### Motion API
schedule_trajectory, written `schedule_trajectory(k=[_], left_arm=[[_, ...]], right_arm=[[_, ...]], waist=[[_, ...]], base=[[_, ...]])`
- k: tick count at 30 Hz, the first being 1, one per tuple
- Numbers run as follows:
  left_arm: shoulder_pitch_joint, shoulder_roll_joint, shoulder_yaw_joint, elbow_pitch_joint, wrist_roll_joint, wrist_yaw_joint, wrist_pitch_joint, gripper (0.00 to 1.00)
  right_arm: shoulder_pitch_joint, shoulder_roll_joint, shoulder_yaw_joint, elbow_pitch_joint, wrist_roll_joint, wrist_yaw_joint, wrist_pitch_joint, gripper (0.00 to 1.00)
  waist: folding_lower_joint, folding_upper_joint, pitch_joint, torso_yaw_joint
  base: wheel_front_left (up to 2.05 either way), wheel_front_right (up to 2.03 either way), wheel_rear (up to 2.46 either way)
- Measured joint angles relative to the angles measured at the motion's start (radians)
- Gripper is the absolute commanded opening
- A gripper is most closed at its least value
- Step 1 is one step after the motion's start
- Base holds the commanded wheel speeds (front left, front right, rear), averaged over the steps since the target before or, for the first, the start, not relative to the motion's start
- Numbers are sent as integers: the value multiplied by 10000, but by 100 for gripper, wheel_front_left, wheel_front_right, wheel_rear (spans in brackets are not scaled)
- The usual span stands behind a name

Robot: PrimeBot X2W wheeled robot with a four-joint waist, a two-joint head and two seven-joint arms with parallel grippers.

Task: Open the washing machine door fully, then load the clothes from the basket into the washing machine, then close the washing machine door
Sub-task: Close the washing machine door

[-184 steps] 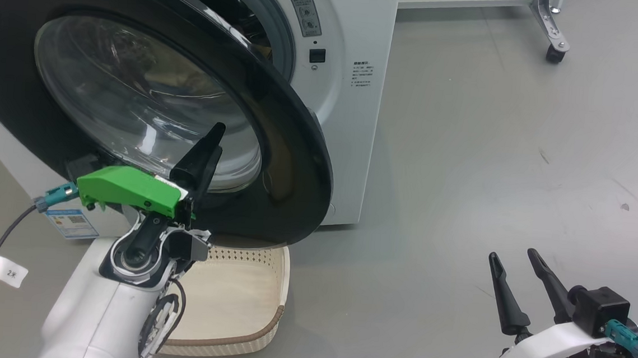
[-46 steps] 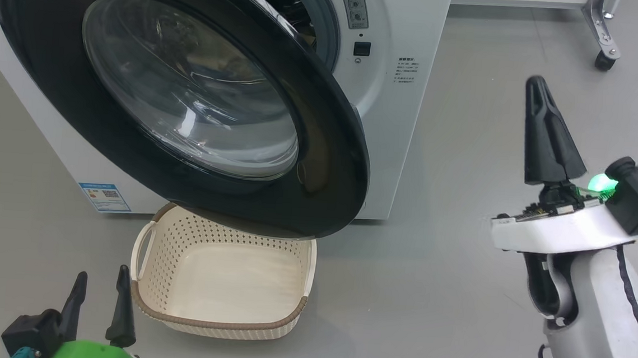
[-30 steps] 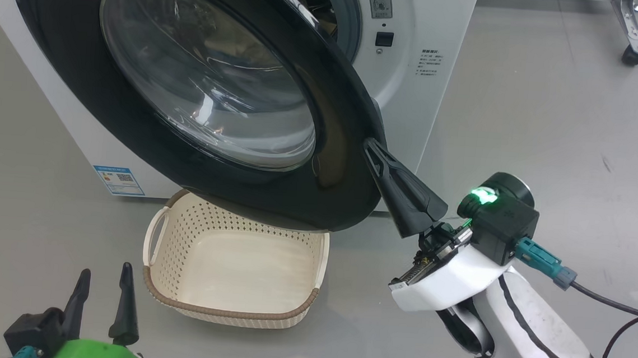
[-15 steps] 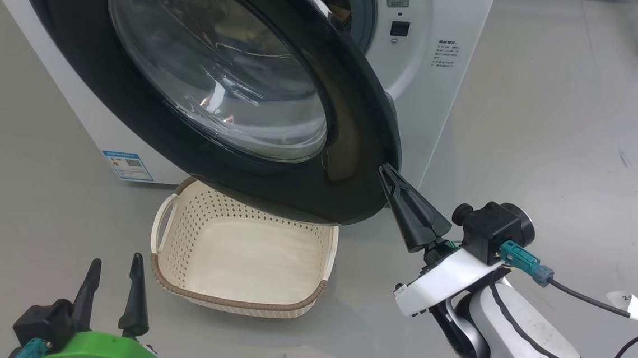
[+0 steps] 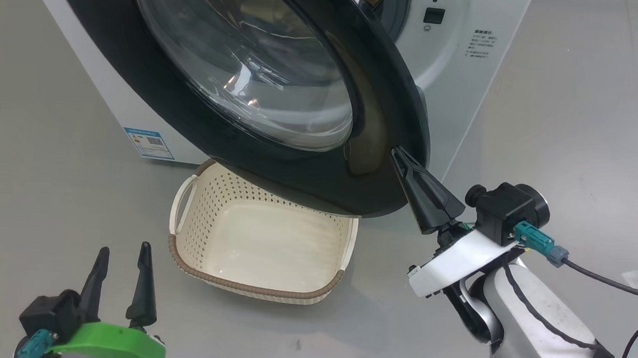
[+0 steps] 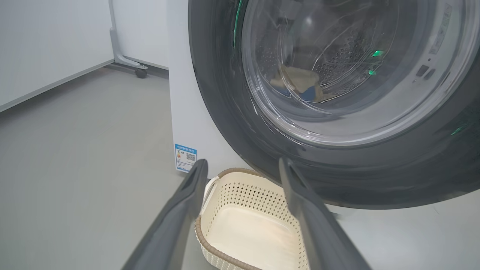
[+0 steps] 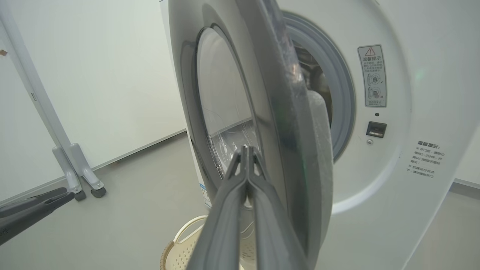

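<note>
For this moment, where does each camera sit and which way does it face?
Head view: from above, down at the washing machine door and basket; left gripper and right gripper show.
Left wrist view: low, facing the door glass; own open fingers.
Right wrist view: along the door's edge; own shut fingers.
All share door and basket.

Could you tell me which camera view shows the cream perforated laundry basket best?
The head view: the cream perforated plastic laundry basket shows nearly whole, empty, far edge under the black-rimmed round door. The left wrist view crops its near side; the right wrist view catches a bit of rim.
</note>
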Motion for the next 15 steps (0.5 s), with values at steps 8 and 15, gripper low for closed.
schedule_trajectory(k=[8, 15], left_arm=[[-162, -82, 4, -138, 0, -13, 0, 100], [-272, -102, 27, -320, 0, -13, 0, 100]], right_arm=[[-260, -291, -71, 33, 2, 0, 0, 0], [-579, -460, -58, 33, 4, 0, 0, 0]], waist=[[0, 0, 388, 302], [0, 0, 800, 489]], base=[[0, 0, 0], [0, 0, 0]])
